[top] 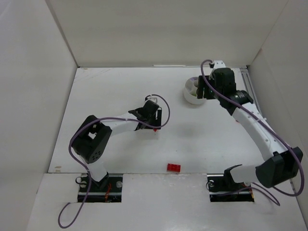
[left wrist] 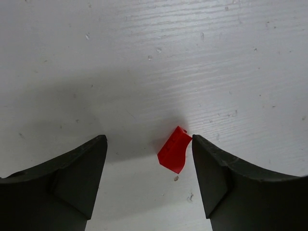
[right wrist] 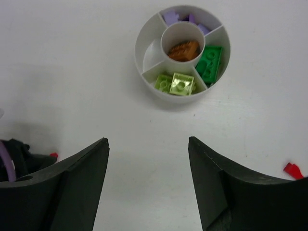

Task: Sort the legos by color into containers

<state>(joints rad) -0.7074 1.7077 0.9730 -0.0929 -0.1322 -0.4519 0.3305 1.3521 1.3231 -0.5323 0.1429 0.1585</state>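
Red lego (left wrist: 174,149) between spread jaws of left gripper (left wrist: 149,139), just beside one; right gripper (right wrist: 148,140) jaws spread.

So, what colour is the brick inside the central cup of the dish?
Orange-brown; the brick shows best in the right wrist view.

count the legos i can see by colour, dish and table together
red legos: 3, loose on the table
lime legos: 2
green legos: 1
orange-brown legos: 1
purple or lilac legos: at least 2, pile partly hidden
total: at least 9
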